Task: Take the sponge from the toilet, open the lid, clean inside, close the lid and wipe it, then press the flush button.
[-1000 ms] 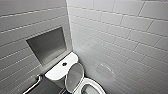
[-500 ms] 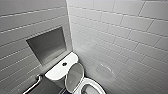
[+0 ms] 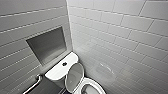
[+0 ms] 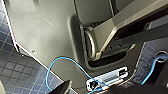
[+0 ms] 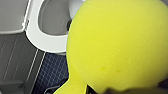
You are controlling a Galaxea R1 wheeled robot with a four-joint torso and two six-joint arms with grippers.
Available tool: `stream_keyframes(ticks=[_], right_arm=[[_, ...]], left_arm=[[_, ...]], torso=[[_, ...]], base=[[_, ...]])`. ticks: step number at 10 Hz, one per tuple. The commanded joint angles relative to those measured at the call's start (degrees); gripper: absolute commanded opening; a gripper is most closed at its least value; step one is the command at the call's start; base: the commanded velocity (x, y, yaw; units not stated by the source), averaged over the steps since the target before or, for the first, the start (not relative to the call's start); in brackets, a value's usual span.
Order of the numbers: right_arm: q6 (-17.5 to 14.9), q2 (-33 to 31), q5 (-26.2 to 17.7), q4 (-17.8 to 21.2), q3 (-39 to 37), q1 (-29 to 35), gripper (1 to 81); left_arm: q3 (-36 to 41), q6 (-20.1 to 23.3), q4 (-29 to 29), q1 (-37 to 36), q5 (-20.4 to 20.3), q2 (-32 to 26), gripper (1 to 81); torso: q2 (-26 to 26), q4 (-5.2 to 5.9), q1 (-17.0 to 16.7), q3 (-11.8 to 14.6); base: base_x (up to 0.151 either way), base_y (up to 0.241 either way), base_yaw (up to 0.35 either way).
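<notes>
The white toilet (image 3: 61,68) stands in the corner, its tank bearing a round flush button (image 3: 64,64). The lid (image 3: 74,75) is raised and leans towards the tank, leaving the oval seat (image 3: 91,86) and bowl uncovered. In the right wrist view the bright yellow-green sponge (image 5: 117,45) looms large and close, with my right gripper (image 5: 125,90) shut on it. The sponge hangs above the toilet's seat rim (image 5: 47,42) and the open bowl (image 5: 53,17). My left gripper is open with nothing in it, down beside the robot's own body.
A recessed niche (image 3: 47,46) sits in the tiled wall behind the tank. A metal grab bar (image 3: 33,83) runs along that wall beside the toilet. Tiled walls close in on both sides. Dark blue floor tiles (image 4: 22,75) and a blue cable (image 4: 65,60) lie by the base.
</notes>
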Motion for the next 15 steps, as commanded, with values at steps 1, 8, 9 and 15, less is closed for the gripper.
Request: stream_keyframes(ticks=[1, 8, 9, 15], right_arm=[[0.3, -5.2, -3.3, 2.6, 4.5, 4.4, 1.0], [1.0, -5.0, -9.9, 3.1, 1.3, 18.3, 1.0], [1.0, -4.1, -10.1, 2.6, 0.6, 19.9, 1.0], [1.0, 1.6, -14.5, 2.0, -2.4, 25.7, 1.0]], left_arm=[[0.3, 0.2, -0.6, -0.1, 4.4, 0.6, 81.1], [0.3, 0.1, -0.8, 0.0, 4.4, 0.5, 81.1], [0.3, 0.1, -0.8, 0.0, 4.4, 0.6, 81.1], [0.3, 0.1, -0.9, 0.1, 4.4, 0.7, 81.1]], torso=[[0.0, 0.00, 0.0, 0.0], [0.0, 0.00, 0.0, -1.8], [0.0, 0.00, 0.0, -3.0], [0.1, 1.54, 0.0, -11.3]], base=[[0.000, 0.000, 0.000], [0.000, 0.000, 0.000], [0.000, 0.000, 0.000], [0.000, 0.000, 0.000]])
